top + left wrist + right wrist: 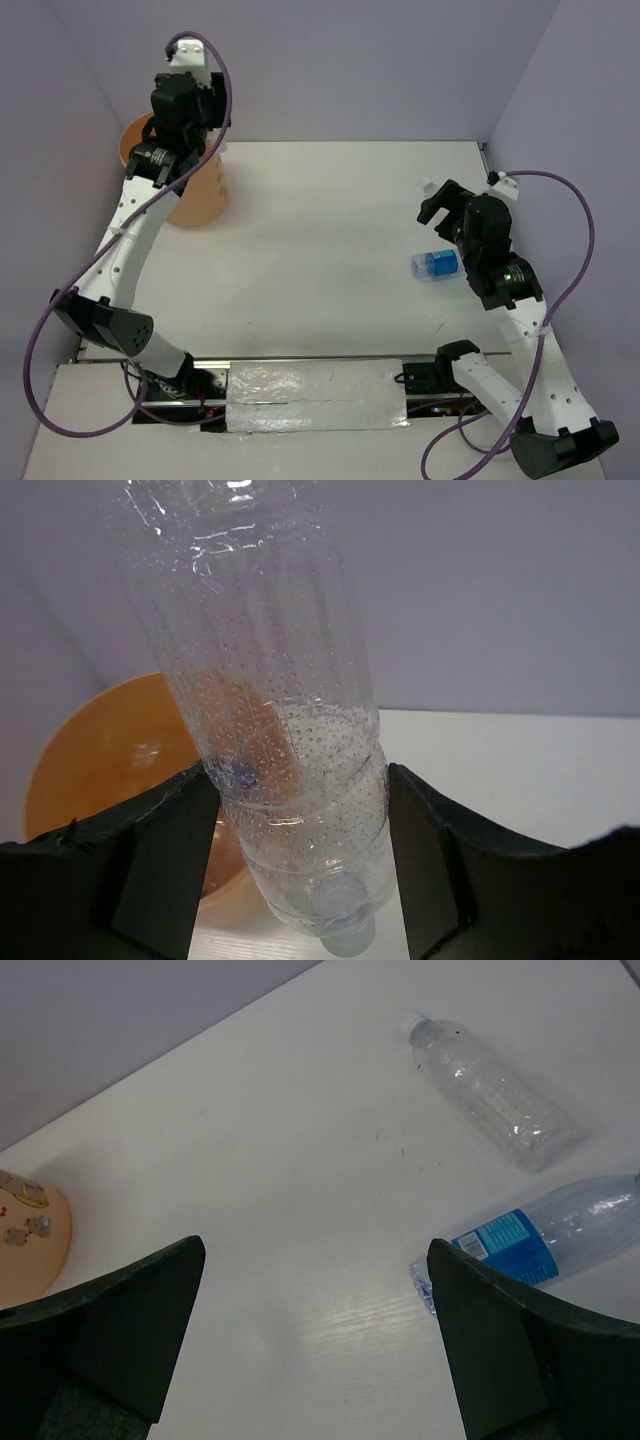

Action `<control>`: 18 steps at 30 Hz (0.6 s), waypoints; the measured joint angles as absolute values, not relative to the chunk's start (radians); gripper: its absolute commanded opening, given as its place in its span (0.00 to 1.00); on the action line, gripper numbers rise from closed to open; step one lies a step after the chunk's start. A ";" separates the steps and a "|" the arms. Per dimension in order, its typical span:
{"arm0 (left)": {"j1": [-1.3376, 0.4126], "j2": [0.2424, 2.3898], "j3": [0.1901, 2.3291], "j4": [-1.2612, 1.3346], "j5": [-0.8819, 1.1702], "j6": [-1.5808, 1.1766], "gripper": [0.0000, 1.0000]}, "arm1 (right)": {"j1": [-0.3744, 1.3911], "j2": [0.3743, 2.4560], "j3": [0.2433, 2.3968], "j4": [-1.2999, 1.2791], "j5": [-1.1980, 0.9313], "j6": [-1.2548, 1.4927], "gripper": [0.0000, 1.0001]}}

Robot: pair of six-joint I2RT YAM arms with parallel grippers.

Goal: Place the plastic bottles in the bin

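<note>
My left fingers (170,860) pinch a clear crinkled plastic bottle (270,680) near its neck, with the round orange plastic bin (100,770) just below them. My right fingers (130,1320) are spread wide above the white worktop (300,1160). A blue-labelled clear bottle (540,1235) lies beside the right-hand one, and a white-capped clear bottle (490,1095) lies farther ahead.

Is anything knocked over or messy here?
Yes. A blue-labelled clear plastic bottle and a plain clear plastic bottle lie on their sides on the white table, outside the round orange plastic bin. No spill shows.
</note>
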State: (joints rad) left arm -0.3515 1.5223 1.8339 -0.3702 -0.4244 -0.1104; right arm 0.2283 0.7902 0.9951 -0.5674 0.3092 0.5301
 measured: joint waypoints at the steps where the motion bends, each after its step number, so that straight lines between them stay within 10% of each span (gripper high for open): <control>1: -0.318 1.530 1.832 -0.358 -0.445 -0.112 0.47 | 0.228 0.795 0.995 -0.567 0.306 0.530 1.00; 13: -0.022 1.613 1.739 -0.210 -0.532 -0.199 0.51 | 0.228 0.840 0.995 -0.548 0.273 0.533 1.00; 16: -0.016 1.613 1.662 -0.190 -0.548 -0.222 0.61 | 0.228 0.853 0.995 -0.542 0.271 0.535 1.00; 18: -0.016 1.613 1.614 -0.189 -0.550 -0.241 0.85 | 0.228 0.863 0.995 -0.542 0.274 0.536 1.00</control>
